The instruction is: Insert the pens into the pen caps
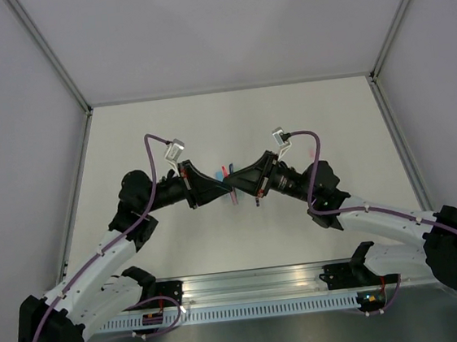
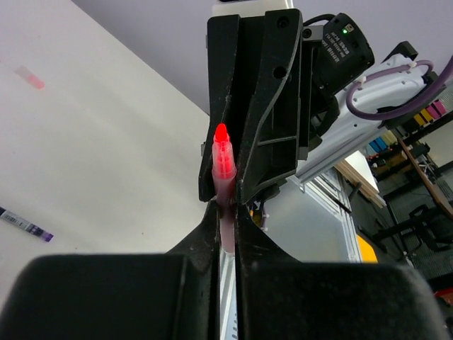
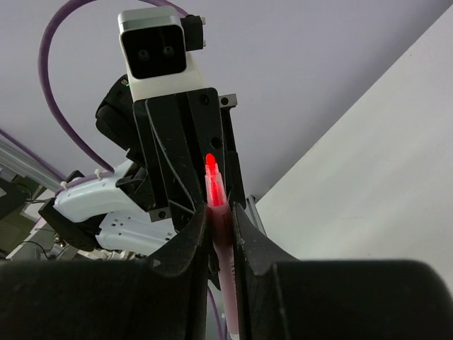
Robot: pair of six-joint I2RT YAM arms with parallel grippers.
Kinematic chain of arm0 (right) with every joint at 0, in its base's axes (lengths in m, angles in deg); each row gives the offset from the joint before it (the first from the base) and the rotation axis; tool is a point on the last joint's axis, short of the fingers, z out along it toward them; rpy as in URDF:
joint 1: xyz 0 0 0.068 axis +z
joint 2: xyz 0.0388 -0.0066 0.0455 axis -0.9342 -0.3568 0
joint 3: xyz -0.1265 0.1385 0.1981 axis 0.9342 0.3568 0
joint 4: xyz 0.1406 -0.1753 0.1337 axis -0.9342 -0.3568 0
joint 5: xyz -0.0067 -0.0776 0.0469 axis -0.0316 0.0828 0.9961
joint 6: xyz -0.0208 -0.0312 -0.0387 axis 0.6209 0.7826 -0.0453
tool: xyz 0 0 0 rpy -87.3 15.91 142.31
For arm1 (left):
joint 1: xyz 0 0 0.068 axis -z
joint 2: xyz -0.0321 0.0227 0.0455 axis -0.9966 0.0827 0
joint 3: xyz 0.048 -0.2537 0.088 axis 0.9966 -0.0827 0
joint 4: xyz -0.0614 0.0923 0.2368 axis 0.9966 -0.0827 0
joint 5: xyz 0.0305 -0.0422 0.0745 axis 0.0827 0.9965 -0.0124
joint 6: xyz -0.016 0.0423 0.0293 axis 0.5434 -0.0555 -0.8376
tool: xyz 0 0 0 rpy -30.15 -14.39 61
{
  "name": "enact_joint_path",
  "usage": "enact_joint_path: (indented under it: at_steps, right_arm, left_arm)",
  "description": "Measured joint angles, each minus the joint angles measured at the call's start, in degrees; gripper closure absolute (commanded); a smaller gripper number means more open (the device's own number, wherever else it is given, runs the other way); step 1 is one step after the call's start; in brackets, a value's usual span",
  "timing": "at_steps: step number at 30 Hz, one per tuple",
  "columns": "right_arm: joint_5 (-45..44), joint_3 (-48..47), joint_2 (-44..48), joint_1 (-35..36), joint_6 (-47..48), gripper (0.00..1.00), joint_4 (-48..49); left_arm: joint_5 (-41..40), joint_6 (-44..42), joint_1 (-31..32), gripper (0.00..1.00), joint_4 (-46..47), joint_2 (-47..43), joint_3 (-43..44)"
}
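A red-pink pen (image 2: 224,166) is held level, red tip to the back, between the tips of both grippers, which meet nose to nose over the middle of the table. My left gripper (image 2: 226,212) is shut on its pale pink barrel. My right gripper (image 3: 221,216) is also shut on the barrel of the same pen (image 3: 214,185). In the top view the two grippers touch at the pen (image 1: 232,188). A pinkish pen cap (image 2: 30,78) lies on the table at the right. A dark purple pen (image 2: 25,224) lies on the table just right of the middle. Small blue and pink pieces (image 1: 221,172) lie just behind the grippers.
The white table (image 1: 127,141) is walled by grey panels at left, back and right. A metal rail (image 1: 257,286) with the arm bases runs along the near edge. Purple cables (image 1: 154,150) loop over both wrists.
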Motion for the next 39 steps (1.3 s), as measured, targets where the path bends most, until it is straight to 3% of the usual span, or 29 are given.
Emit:
enact_joint_path:
  at_steps: [5,7,8,11,15,31,34,37,38,39]
  right_arm:
    - [0.44,0.26,-0.04,0.13,-1.18,1.00,2.38]
    - [0.55,0.31,-0.04,0.15,-1.36,1.00,2.75]
    - [0.55,0.33,-0.02,0.15,-1.36,1.00,2.86]
    - [-0.17,0.44,-0.02,0.26,-1.49,1.00,2.89]
    - [-1.60,0.63,0.09,0.28,-1.51,1.00,2.71]
    - [-6.40,1.86,0.70,0.28,-1.46,1.00,3.02]
    - [-7.08,2.16,0.70,0.28,-1.44,1.00,3.63]
    - [-7.85,2.47,0.70,0.28,-1.33,1.00,3.61]
    - [-7.98,2.60,0.70,0.26,-1.16,1.00,3.56]
    - [-8.11,2.78,0.70,0.26,-1.05,1.00,3.65]
  left_arm:
    - [0.83,1.40,0.00,0.97,1.84,-0.26,0.00]
    - [0.96,1.62,0.00,0.88,2.21,-0.31,0.00]
    - [0.98,1.68,0.00,0.73,2.29,-0.33,0.00]
    - [1.68,1.92,0.46,0.55,2.25,-0.33,0.00]
    - [1.97,2.01,1.14,0.51,2.29,-0.15,0.00]
    - [2.08,2.91,1.99,0.52,6.19,5.73,0.00]
    - [1.99,3.45,2.75,0.59,7.32,7.58,0.02]
    - [2.01,4.15,3.58,0.80,8.15,9.20,0.02]
    - [2.03,4.39,3.74,0.93,8.39,9.49,0.02]
    - [1.97,4.83,3.82,0.97,8.44,9.57,0.02]
